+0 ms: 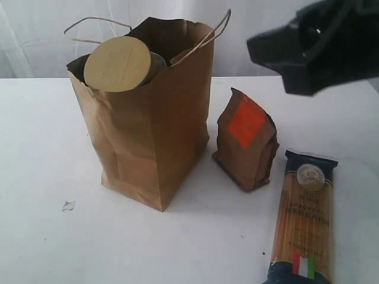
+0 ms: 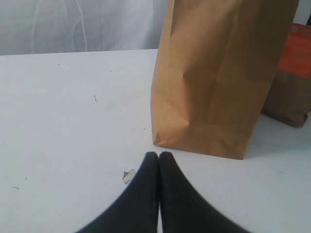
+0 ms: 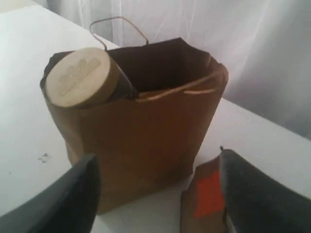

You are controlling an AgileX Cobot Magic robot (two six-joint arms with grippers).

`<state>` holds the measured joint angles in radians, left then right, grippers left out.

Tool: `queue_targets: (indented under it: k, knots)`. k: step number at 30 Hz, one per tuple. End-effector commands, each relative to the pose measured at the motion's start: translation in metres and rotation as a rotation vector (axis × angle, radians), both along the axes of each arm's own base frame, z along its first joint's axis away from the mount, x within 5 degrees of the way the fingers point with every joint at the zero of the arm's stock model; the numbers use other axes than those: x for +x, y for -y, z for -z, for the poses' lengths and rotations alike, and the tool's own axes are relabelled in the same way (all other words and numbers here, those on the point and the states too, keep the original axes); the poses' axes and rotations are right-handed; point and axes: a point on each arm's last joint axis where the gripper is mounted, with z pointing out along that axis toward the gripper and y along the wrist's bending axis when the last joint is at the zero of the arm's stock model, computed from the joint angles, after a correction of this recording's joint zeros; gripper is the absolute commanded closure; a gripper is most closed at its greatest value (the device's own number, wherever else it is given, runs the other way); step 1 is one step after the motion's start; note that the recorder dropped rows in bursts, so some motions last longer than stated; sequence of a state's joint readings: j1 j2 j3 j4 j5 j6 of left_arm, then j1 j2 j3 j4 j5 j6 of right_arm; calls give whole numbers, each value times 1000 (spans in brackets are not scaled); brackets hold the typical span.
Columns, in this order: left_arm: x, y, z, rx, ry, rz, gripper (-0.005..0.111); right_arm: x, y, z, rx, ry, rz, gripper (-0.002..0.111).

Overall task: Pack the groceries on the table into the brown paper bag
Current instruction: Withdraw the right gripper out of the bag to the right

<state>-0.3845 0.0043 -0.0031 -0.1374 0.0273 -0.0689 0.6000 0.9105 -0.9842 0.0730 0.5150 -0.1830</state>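
Bright, diffuse light, slightly washed out.
The white counter (image 1: 35, 236) glares pale; the brown paper bag (image 1: 154, 136) casts only a faint, soft-edged shadow at its base; the right gripper (image 3: 155, 167) looms blurred in its wrist view.

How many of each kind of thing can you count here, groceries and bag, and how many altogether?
Paper bag: 1
Jar: 1
Pouch: 1
Spaghetti pack: 1
Total: 4
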Motion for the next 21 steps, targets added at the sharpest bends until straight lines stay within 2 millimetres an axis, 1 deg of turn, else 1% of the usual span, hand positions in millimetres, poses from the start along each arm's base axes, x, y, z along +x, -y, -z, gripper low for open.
queue_targets:
  k: [1, 4, 8, 11, 13, 16, 19, 21]
  knots:
    - [0, 0, 1, -1, 1, -2, 107, -18, 21, 23, 67, -116, 122, 43]
    - [0, 0, 1, -1, 1, -2, 107, -22, 38, 40, 99, -171, 261, 43]
    - [0, 0, 1, -1, 1, -2, 107, -22, 61, 57, 145, -208, 492, 43]
    - [0, 0, 1, -1, 1, -2, 107, -20, 73, 71, 183, -274, 647, 43]
    - [0, 0, 1, -1, 1, -2, 107, -19, 77, 81, 191, -302, 690, 43]
    - [0, 0, 1, -1, 1, -2, 107, -10, 78, 92, 187, -346, 727, 43]
    - [0, 0, 1, -1, 1, -2, 107, 3, 78, 103, 155, -389, 754, 43]
    - [0, 0, 1, -1, 1, -2, 107, 17, 77, 111, 124, -407, 749, 43]
